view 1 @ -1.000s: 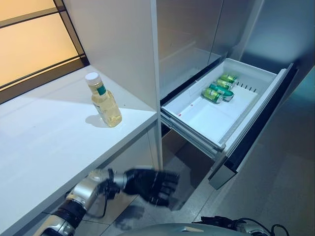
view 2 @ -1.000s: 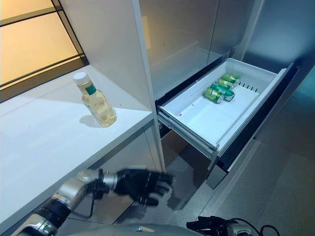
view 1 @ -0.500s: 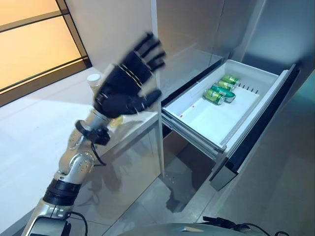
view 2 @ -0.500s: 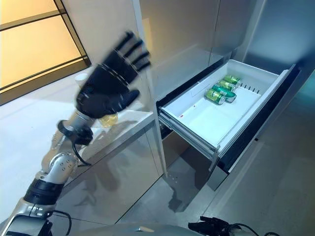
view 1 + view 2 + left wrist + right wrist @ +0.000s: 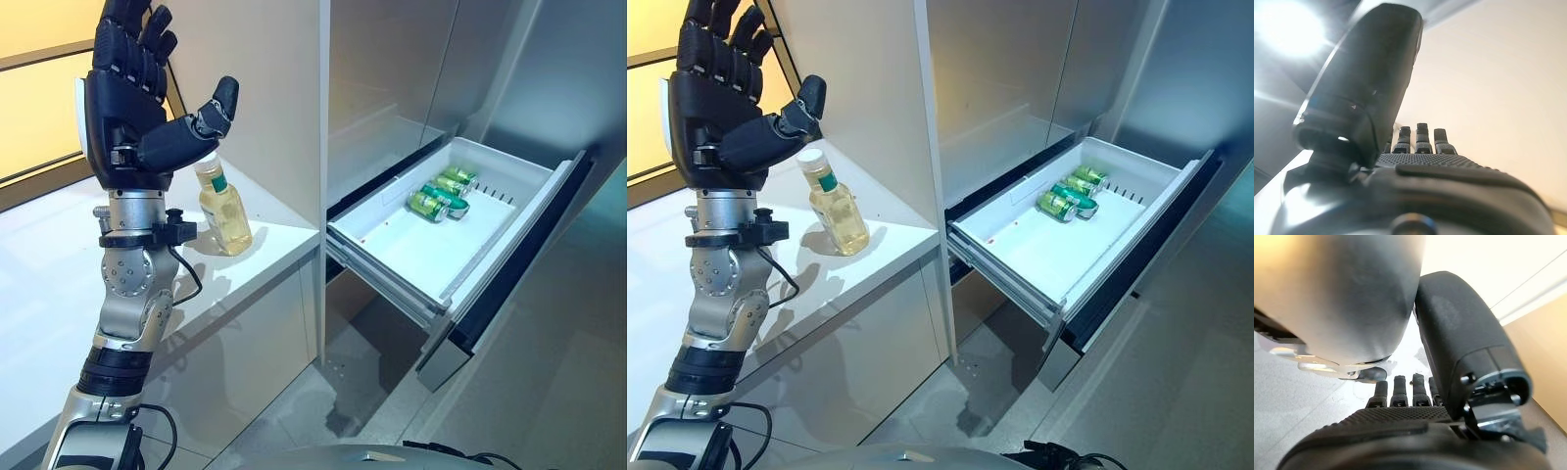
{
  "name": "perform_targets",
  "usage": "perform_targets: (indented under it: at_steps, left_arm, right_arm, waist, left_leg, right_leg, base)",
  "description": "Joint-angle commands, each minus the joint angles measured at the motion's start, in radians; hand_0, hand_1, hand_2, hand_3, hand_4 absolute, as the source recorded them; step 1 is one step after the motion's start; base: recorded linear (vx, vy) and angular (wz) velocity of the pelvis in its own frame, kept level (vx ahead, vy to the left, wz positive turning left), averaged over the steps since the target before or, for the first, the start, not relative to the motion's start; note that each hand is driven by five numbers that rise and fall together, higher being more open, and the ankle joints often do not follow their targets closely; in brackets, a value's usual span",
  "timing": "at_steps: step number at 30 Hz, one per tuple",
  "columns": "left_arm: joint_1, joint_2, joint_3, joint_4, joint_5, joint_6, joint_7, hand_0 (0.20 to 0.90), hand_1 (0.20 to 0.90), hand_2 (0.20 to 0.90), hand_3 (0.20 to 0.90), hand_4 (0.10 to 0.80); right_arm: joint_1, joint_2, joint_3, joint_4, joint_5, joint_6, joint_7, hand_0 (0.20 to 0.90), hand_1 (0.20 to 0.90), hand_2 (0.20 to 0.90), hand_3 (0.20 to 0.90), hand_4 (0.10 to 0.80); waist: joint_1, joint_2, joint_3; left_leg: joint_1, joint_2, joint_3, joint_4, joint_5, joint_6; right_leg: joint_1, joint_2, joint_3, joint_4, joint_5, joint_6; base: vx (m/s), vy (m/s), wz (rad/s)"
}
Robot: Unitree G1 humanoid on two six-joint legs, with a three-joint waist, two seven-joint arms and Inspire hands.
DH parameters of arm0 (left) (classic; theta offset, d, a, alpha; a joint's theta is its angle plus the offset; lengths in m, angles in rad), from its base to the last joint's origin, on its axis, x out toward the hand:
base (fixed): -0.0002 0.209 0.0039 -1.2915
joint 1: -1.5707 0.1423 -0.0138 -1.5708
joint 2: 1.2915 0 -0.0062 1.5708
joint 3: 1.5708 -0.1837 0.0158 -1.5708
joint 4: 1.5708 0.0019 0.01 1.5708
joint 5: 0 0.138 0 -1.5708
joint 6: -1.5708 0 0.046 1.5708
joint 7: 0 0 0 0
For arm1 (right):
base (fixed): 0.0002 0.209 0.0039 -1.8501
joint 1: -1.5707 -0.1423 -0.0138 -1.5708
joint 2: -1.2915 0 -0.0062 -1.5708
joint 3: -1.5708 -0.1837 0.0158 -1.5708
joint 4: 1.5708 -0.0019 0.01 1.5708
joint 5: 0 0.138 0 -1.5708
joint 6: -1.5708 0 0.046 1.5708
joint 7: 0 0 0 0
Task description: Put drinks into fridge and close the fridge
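A clear bottle (image 5: 224, 208) of yellow drink with a white cap and green label stands upright on the white counter (image 5: 39, 284), close to the tall cabinet wall. My left hand (image 5: 125, 103) is raised well above the counter, just left of the bottle and apart from it, open with straight fingers and nothing in it; the left wrist view shows its fingers (image 5: 1421, 141) straight too. The fridge drawer (image 5: 387, 269) is pulled out to the right, with four green cans (image 5: 439, 193) lying at its far end. My right hand (image 5: 1400, 421) shows in its wrist view and partly at the bottom edge of the eye views, open and holding nothing.
The drawer's dark front panel (image 5: 514, 269) juts out over the grey tiled floor (image 5: 549, 392). A white cabinet side wall (image 5: 284, 98) stands between the counter and the fridge. An amber window (image 5: 39, 108) runs behind the counter.
My left hand has swung up from below the counter's front edge to high above the counter, left of the bottle. The bottle, cans and drawer have stayed put.
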Motion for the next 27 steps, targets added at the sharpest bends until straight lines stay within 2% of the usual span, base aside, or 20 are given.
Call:
perform_targets:
  at_steps: [1,12,27]
  left_arm:
    - [-0.110,0.010,0.042,0.028,0.070,-0.004,0.056,0.900,0.900,0.900,0.900,0.800]
    - [-0.101,0.010,0.016,0.161,0.094,0.070,0.113,0.900,0.900,0.900,0.900,0.800]
    - [-0.088,0.006,-0.021,0.265,0.091,0.134,0.083,0.900,0.900,0.900,0.900,0.800]
  right_arm:
    - [0.017,-0.005,0.039,0.027,-0.010,0.043,0.005,0.900,0.900,0.900,0.900,0.800]
    - [0.004,-0.007,0.035,-0.002,-0.012,0.097,-0.008,0.900,0.900,0.900,0.900,0.800]
    - [0.002,-0.009,0.027,-0.014,-0.025,0.119,-0.007,0.900,0.900,0.900,0.900,0.800]
  waist:
    - [0.003,0.015,-0.001]
    - [-0.005,0.017,0.006]
    - [-0.013,0.022,0.011]
  left_leg:
    - [0.017,-0.028,-0.034,0.022,-0.122,0.030]
    - [0.019,-0.027,-0.018,0.039,-0.126,0.026]
    - [0.024,-0.027,-0.004,0.048,-0.132,0.026]
  right_leg:
    - [-0.080,0.035,0.005,0.111,-0.052,0.031]
    - [-0.077,0.036,0.011,0.122,-0.055,0.032]
    - [-0.073,0.037,0.016,0.126,-0.057,0.035]
  base:
    - [0.000,0.000,0.00]
    - [0.000,0.000,0.00]
    - [0.000,0.000,0.00]
